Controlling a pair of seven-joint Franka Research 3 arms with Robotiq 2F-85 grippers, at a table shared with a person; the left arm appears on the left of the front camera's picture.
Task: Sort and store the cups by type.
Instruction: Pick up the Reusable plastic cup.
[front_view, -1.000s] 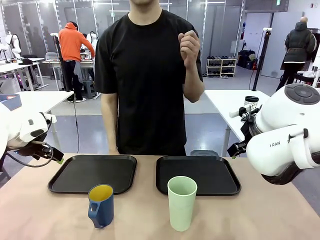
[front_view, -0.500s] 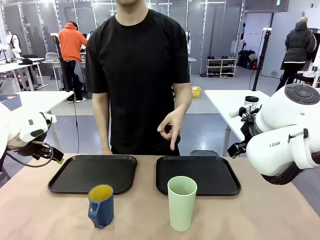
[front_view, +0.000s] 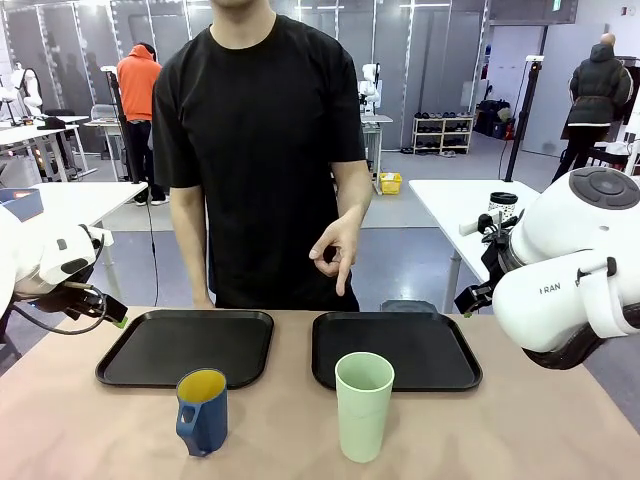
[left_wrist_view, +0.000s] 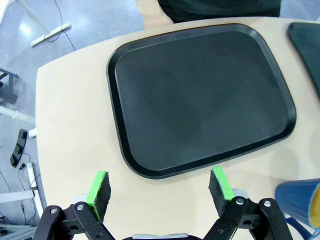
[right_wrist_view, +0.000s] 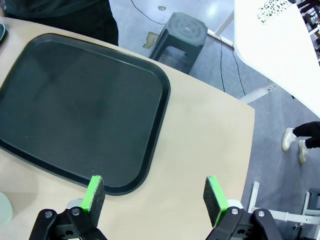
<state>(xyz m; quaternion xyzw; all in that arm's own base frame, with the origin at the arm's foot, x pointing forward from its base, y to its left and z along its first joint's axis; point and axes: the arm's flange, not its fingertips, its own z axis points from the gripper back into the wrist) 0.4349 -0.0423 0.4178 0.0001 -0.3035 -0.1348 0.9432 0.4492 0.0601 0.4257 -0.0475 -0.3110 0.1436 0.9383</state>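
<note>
Left black tray (front_view: 180, 340) and right black tray (front_view: 432, 345) lying side by side on tan table (front_view: 80, 420), person (front_view: 260, 150) in black T-shirt standing at far edge, speckled lidded cup (front_view: 503, 207) sitting on white table (front_view: 450, 200) far right

Low in the front view's centre, the tumbler (front_view: 364, 405) is pale mint green; left of it, the mug (front_view: 203, 411) is dark blue with a yellow inside. The left tray (front_view: 187, 346) and right tray (front_view: 395, 349) are plain black on a light tan counter (front_view: 290, 435), and the person's T-shirt (front_view: 260, 150) is black. The left hand (left_wrist_view: 160, 188) and right hand (right_wrist_view: 153, 195) are black with bright green pads (left_wrist_view: 99, 187).
</note>
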